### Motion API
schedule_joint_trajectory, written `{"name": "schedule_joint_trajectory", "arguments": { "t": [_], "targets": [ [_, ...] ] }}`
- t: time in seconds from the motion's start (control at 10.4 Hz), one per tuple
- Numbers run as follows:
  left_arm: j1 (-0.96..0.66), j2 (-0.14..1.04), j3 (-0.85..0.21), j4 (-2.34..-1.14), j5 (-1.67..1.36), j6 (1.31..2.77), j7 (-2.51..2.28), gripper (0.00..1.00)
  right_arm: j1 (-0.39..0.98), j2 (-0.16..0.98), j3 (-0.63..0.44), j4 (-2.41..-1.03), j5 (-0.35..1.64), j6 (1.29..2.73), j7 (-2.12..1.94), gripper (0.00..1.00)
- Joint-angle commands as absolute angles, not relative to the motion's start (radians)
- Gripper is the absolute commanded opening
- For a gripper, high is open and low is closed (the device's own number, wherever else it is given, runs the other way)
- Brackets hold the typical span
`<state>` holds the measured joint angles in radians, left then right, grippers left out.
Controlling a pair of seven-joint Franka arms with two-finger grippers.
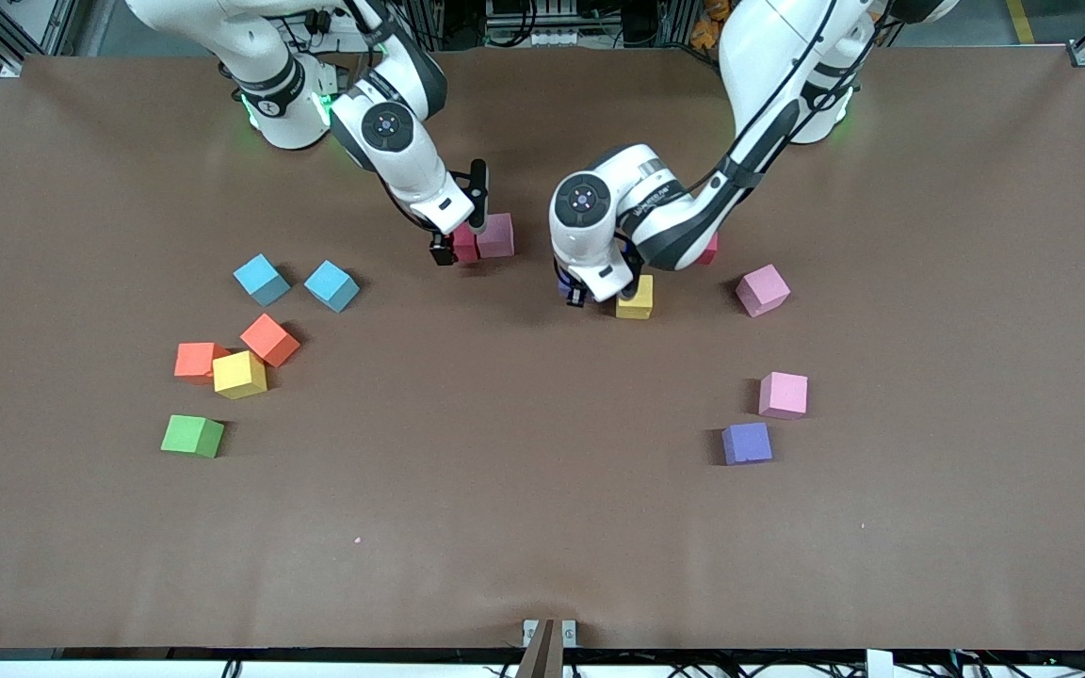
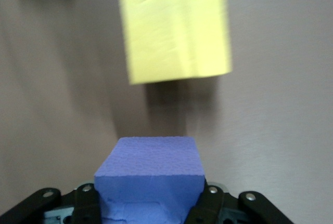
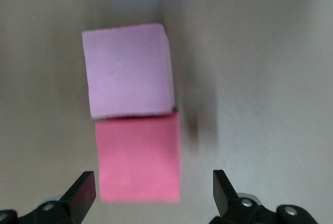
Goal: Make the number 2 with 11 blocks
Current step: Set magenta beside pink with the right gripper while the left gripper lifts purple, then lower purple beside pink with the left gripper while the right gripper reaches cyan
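- While my right arm works at the middle of the table near the robot bases, its right gripper (image 1: 456, 243) sits low with jaws spread wide, straddling a red block (image 3: 139, 156) without gripping it; I judge it has just been set down.
- That red block touches a pink block (image 1: 495, 234) edge to edge, which I read as the start of the number 2; only these two are joined so far.
- My left gripper (image 1: 578, 294) is clamped on a purple block (image 2: 150, 174), low over the table just beside a yellow block (image 1: 635, 297), apparently carrying it toward the pair.
- A second red block (image 1: 711, 249) peeks out from under the left arm.
- Loose supply toward the left arm's end: two pink blocks (image 1: 762, 289) (image 1: 783, 395) and another purple block (image 1: 747, 443).
- Loose supply toward the right arm's end: two light blue blocks (image 1: 261, 279) (image 1: 331, 285), two orange blocks (image 1: 269, 340) (image 1: 197, 360), and a yellow block (image 1: 239, 374) touching both orange ones.
- A green cube (image 1: 192, 436), nearest the front camera in that group, is not needed.
- Nearly all of the digit remains to be built.
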<state>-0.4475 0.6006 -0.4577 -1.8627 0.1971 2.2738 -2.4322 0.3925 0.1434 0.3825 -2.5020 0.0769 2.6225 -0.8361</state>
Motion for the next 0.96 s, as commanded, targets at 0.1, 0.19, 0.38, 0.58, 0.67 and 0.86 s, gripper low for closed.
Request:
{"name": "schedule_joint_trajectory", "arguments": {
  "t": [0.1,0.19,0.38,0.58,0.67,0.86],
  "targets": [
    [-0.457,0.558,-0.495,-1.925,0.179,2.310,-2.638,0.25,0.237,0.008,0.388,-2.522,0.069,2.513,-0.976,1.00],
    [-0.472,0.558,-0.495,-1.928,0.189,2.331,-2.723,0.25,0.145,-0.009,0.387,-2.522,0.069,2.478,-1.027,1.00],
    [-0.511,0.564,-0.495,-1.930,0.195,2.353,-2.802,0.25,0.019,-0.029,0.384,-2.520,0.069,2.476,-1.115,1.00],
    [-0.561,0.575,-0.494,-1.930,0.195,2.376,-2.848,0.25,-0.091,-0.041,0.382,-2.531,0.083,2.442,-1.105,1.00],
    [-0.574,0.584,-0.494,-1.928,0.195,2.381,-2.864,0.25,-0.118,-0.055,0.382,-2.533,0.097,2.415,-1.086,1.00],
    [-0.592,0.601,-0.492,-1.928,0.195,2.396,-2.885,0.27,-0.141,-0.093,0.383,-2.531,0.100,2.327,-0.918,1.00]
  ]
}}
